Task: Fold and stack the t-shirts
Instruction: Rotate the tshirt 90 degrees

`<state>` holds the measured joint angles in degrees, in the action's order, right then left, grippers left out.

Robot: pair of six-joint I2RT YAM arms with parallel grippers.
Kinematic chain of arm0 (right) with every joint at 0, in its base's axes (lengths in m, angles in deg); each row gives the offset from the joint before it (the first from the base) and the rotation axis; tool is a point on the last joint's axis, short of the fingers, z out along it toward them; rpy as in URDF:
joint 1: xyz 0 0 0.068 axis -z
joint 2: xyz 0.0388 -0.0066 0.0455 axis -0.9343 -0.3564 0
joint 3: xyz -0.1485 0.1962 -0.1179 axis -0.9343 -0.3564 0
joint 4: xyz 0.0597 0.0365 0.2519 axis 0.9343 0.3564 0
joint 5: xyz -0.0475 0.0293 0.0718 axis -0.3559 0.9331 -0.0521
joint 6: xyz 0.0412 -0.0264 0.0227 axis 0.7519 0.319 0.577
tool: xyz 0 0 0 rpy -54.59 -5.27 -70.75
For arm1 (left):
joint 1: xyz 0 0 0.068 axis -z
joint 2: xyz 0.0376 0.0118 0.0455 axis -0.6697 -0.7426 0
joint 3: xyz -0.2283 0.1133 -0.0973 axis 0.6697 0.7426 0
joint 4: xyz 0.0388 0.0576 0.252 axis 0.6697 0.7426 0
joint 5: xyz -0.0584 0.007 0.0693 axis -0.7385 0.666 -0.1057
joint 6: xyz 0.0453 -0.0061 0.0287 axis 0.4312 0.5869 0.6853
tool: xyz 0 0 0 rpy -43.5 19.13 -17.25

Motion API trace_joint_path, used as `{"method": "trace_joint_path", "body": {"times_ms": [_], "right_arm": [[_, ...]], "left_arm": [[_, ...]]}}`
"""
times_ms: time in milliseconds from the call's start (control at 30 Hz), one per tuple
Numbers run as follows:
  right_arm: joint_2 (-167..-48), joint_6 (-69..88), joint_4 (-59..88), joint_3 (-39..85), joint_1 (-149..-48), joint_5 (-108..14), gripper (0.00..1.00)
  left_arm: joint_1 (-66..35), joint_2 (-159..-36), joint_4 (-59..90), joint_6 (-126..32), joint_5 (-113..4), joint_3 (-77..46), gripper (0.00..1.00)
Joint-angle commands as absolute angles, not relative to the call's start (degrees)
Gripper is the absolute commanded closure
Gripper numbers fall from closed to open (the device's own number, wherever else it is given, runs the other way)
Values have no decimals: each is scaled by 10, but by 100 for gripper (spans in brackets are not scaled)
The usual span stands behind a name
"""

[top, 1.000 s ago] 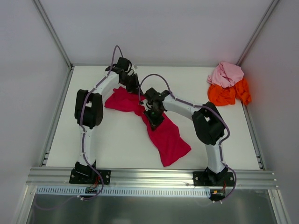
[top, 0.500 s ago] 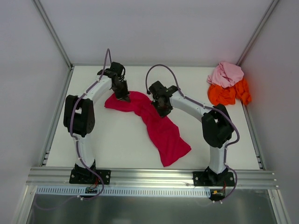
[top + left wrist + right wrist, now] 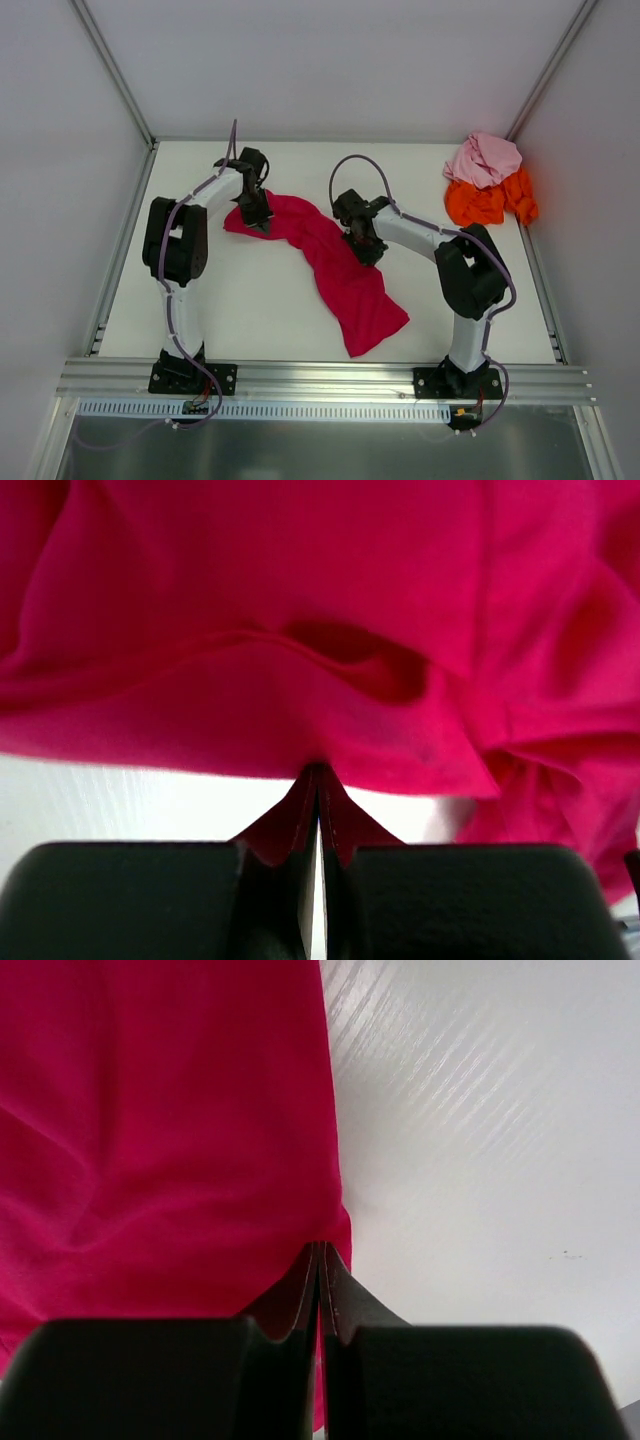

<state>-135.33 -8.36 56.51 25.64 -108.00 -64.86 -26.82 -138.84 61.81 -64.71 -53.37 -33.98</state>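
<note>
One crimson t-shirt (image 3: 350, 290), one pink (image 3: 485, 158), one orange (image 3: 480, 205); two arms (image 3: 180, 240) (image 3: 470, 270).

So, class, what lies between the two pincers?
The crimson t-shirt spans from left pincer to right pincer, each shut but empty over its edge; the top view shows it.

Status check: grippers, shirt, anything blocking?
Both shut: left gripper, right gripper empty over crimson t-shirt edges. Shirt unfolded, rumpled. Heap of pink t-shirt on orange t-shirt, far right corner, not in the way.
</note>
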Motion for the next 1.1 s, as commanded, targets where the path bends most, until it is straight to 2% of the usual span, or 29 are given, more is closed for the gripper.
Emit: {"method": "trace_joint_path", "body": {"times_ms": [0,300,567,767,900,1067], "right_arm": [[-1315,-73,552,242,-1082,-643,99],[-1317,-77,551,235,-1081,-622,99],[-1338,-77,558,252,-1082,-527,99],[-1369,-70,567,289,-1103,-500,99],[-1401,-55,555,312,-1141,-479,99],[-1426,-54,549,325,-1174,-479,99]], "left_arm": [[-278,-1426,638,-656,-506,-368,100],[-286,-1508,668,-664,-513,-446,100],[-288,-1577,669,-655,-597,-550,100],[-293,-1632,706,-658,-627,-653,100],[-295,-1641,676,-661,-712,-655,100],[-295,-1620,641,-662,-717,-606,100]]}}
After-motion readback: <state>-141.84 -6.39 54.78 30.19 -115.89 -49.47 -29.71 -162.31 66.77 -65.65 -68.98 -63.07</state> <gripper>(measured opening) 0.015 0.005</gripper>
